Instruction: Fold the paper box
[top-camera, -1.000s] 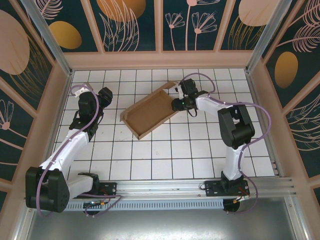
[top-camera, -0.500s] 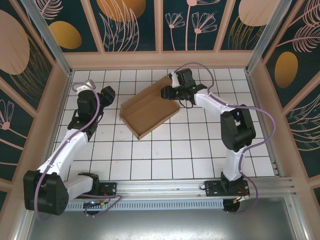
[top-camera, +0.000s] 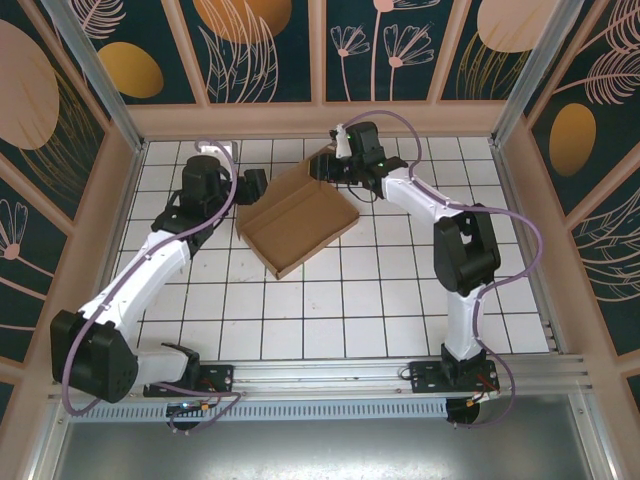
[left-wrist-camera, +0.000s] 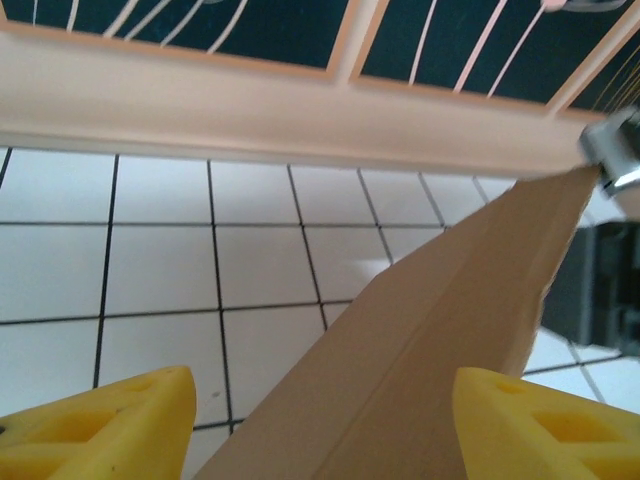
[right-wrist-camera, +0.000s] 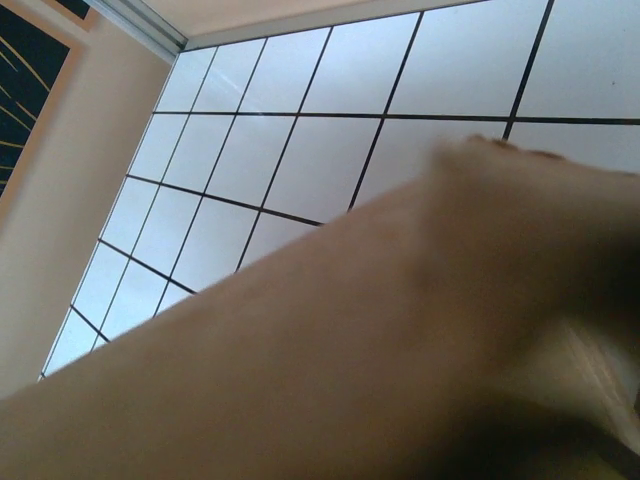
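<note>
The paper box (top-camera: 297, 222) lies partly formed mid-table as a shallow brown tray with its long far wall raised. My left gripper (top-camera: 254, 186) is at the box's far-left end. In the left wrist view its yellow fingers (left-wrist-camera: 100, 425) stand wide open on either side of a slanting cardboard wall (left-wrist-camera: 430, 340), without pinching it. My right gripper (top-camera: 325, 168) is at the far corner of the raised wall. In the right wrist view, blurred cardboard (right-wrist-camera: 400, 330) covers its jaws, so I cannot tell whether they grip.
The white tiled table (top-camera: 400, 300) is bounded by a tan rim and patterned panels (top-camera: 300, 60) on three sides. The back rim (left-wrist-camera: 250, 110) runs just behind the box. Open tiles stretch in front of the box towards the arm bases (top-camera: 440, 375).
The left gripper has swung right to the box's far-left end and opened wider. The right gripper has moved back and left, and the long far wall has risen with it.
</note>
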